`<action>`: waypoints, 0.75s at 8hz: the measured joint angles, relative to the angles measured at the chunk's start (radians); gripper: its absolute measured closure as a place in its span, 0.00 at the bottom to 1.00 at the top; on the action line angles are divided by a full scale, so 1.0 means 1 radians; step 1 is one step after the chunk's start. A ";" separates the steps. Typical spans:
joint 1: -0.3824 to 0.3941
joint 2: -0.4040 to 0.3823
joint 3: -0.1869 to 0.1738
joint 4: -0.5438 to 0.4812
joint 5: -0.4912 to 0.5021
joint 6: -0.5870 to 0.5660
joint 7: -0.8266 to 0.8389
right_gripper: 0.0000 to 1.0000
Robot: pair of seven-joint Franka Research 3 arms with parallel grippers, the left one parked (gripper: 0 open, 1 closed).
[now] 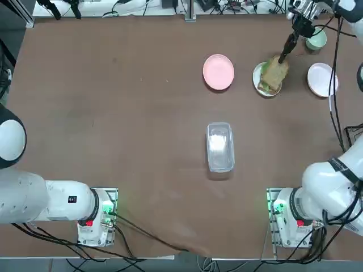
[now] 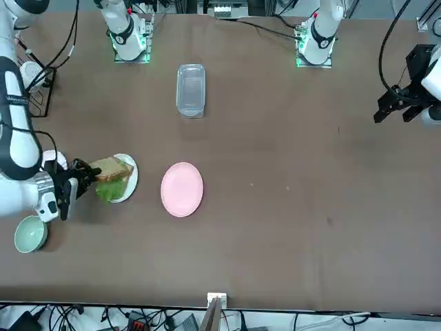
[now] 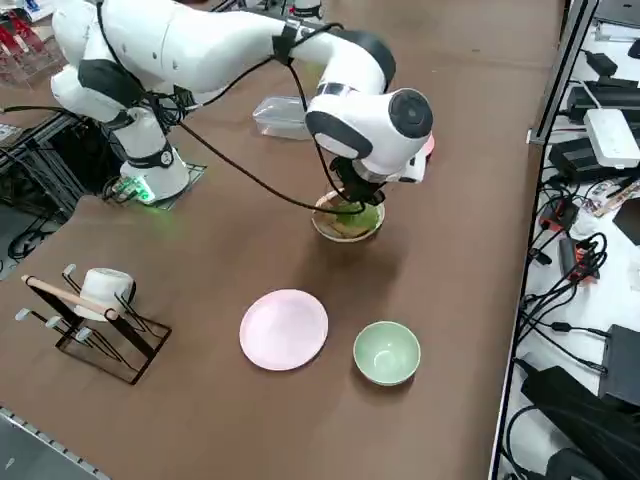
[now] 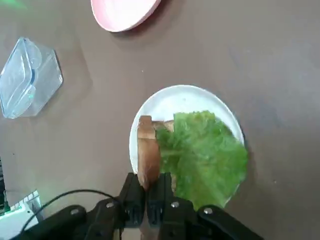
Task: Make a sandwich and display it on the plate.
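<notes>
Right gripper (image 4: pixel 146 192) over white plate (image 4: pixel 185 95), jaws clenched on edge of bread slice (image 4: pixel 147 150), slice held on edge above lettuce leaf (image 4: pixel 205 155). Bread light, soft, crumbly: grip thin edge gently. Lettuce limp, slides easily. Sandwich unfinished on plate.

Brown table (image 1: pixel 113 113), several dishes resting on it.
White plate (image 4: pixel 172 102) just under the jaws; pink plate (image 1: pixel 218 72), clear container (image 1: pixel 220 146), second pink plate (image 1: pixel 322 79), green bowl (image 1: pixel 316 39), mug rack (image 3: pixel 95 320) farther off.
</notes>
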 joint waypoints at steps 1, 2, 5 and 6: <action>0.008 0.003 -0.003 0.000 -0.004 0.000 -0.001 0.93; 0.009 0.005 -0.006 0.000 -0.004 0.000 -0.003 0.93; 0.009 0.008 -0.010 0.001 -0.005 0.005 -0.005 0.83; 0.009 0.008 -0.010 0.001 -0.005 0.011 -0.005 0.67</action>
